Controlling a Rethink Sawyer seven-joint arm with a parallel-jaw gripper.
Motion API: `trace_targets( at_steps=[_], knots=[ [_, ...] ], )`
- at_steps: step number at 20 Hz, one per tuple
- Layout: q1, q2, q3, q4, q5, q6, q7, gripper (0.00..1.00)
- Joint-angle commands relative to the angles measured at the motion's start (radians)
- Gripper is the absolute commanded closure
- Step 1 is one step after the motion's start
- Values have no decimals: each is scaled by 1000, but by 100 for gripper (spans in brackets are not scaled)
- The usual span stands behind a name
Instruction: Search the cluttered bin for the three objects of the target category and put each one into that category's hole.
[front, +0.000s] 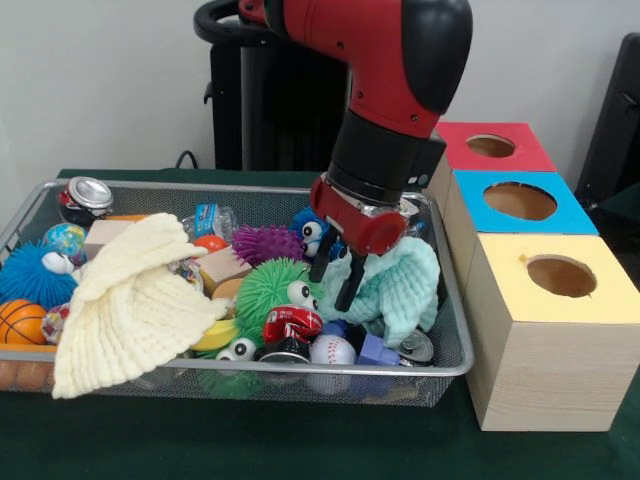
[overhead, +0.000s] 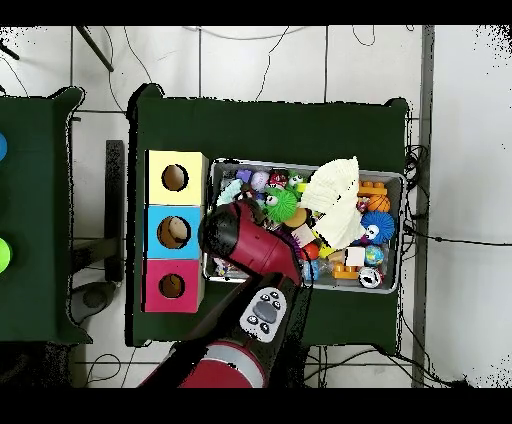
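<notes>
Glossy red arm, black joints, black-fingered end effector

Bin crammed — mint cloth and green fuzzy toy flanking gripper.

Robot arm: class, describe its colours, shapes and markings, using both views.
The arm has glossy red rounded shells with black joint sections. A black cylindrical wrist ends in a red block carrying the gripper, with two slim black fingers. From overhead, a grey panel with dark buttons sits on the arm.
</notes>
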Motion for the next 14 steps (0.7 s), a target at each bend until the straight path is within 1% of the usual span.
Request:
trace_targets(
  at_steps=[1, 6, 7, 8, 9, 10, 11, 12, 14],
  knots=[
    [6, 56, 134, 49, -12, -77, 172, 0],
    [-45, 24, 209, 100, -56, -105, 144, 0],
    [-77, 2, 251, 129, -72, -105, 130, 0],
    [-90, -8, 271, 145, -81, -105, 124, 0],
    [-120, -31, 308, 176, -98, -101, 110, 0],
    [-134, -44, 324, 191, -107, -96, 104, 0],
    [-162, -64, 357, 220, -121, -89, 94, 0],
    [-171, -74, 368, 234, -129, -84, 93, 0],
    [-212, -93, 410, 274, -151, -74, 87, 0]
  ],
)
